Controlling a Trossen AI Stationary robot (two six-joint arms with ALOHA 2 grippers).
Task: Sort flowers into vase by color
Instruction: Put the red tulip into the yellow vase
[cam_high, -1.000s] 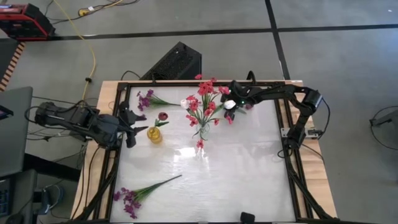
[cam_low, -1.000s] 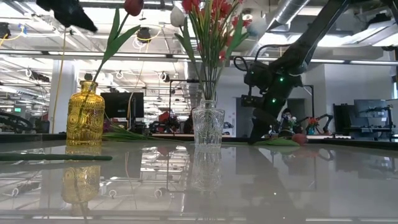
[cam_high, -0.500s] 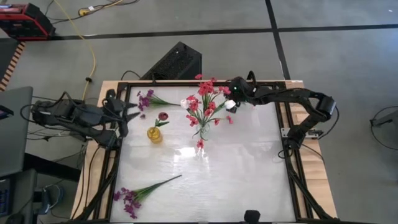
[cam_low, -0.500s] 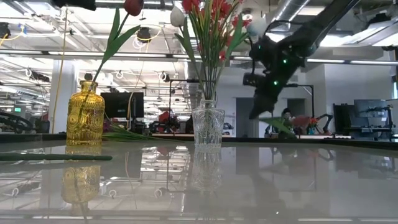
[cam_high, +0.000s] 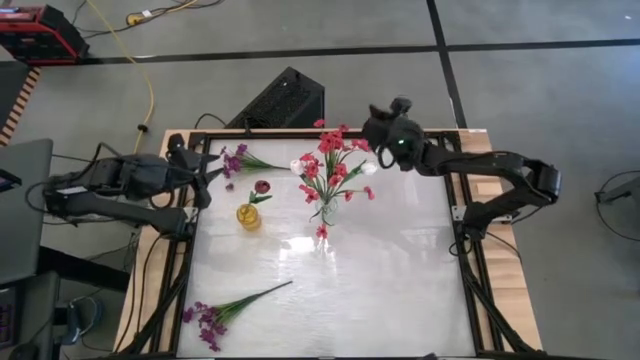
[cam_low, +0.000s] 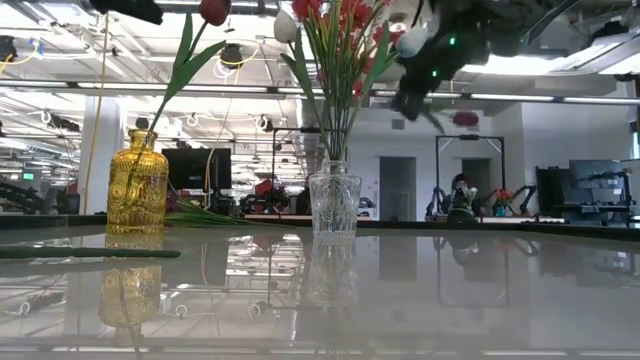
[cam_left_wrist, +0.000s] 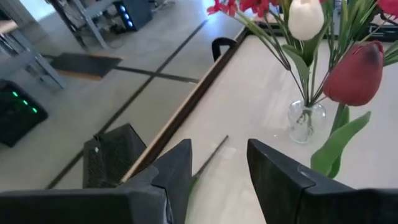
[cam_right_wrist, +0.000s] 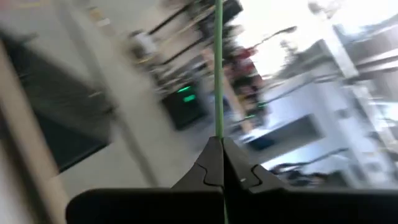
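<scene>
A clear glass vase (cam_high: 325, 210) (cam_low: 334, 200) holds red-pink sprigs and white buds. Left of it, a yellow vase (cam_high: 248, 216) (cam_low: 137, 185) holds one maroon bud (cam_high: 262, 186) (cam_left_wrist: 357, 71). One purple sprig (cam_high: 238, 158) lies at the far-left corner, another (cam_high: 215, 315) at the near-left. My right gripper (cam_high: 375, 125) (cam_right_wrist: 217, 146) is raised beyond the clear vase, shut on a thin green flower stem; its maroon bud (cam_low: 466, 118) shows blurred in the air. My left gripper (cam_high: 205, 170) (cam_left_wrist: 217, 146) is open, above the table's left edge, beside the far purple sprig's blossoms. My right gripper pinches the flower's thin green stem (cam_right_wrist: 219, 118) between its two shut fingers. The stem runs straight out past the fingertips. The flower is lifted clear of the table.
A black box (cam_high: 285, 100) sits on the floor past the far edge. The dark frame rail (cam_high: 462, 215) runs along the table's sides. Bare tabletop (cam_high: 400, 270) stretches across the middle and near right. Cables lie behind the left arm.
My right gripper has risen from the table beside the clear vase and moved toward the far edge, carrying the maroon-bud flower up, clear of the table. My left gripper has moved from beside the yellow vase toward the far edge, beside the far purple sprig.
</scene>
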